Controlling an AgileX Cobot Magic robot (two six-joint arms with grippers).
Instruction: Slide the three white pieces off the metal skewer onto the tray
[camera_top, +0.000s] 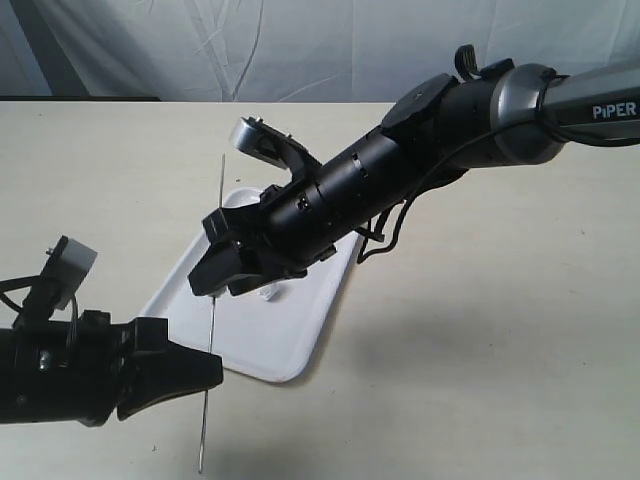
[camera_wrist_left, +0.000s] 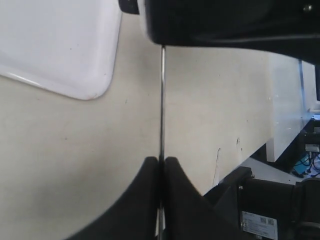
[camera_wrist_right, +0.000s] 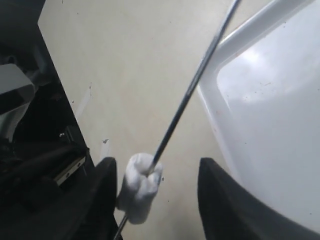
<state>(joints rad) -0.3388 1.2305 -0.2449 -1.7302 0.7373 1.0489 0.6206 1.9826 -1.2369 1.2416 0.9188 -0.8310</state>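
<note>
Black right arm (camera_top: 350, 190), silver-grey link lettered PIPER (camera_top: 600, 105), looped black cable (camera_top: 412, 200), grey wrist camera (camera_top: 258, 138), tapered black left end effector (camera_top: 212, 372).

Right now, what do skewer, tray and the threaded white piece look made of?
Skewer: thin straight grey rod with a bright glint; likely polished metal.
Tray: glossy white, highlights on rounded rim; plastic or melamine, unclear.
White piece: matte, lumpy, creased; something soft, maybe foam or marshmallow.

A pale beige, matte worktop (camera_top: 480, 330) fills most of the frame. One glossy white tray (camera_top: 285, 340) lies flat on it, just left of centre, its long sides running diagonally toward the upper right.
</note>
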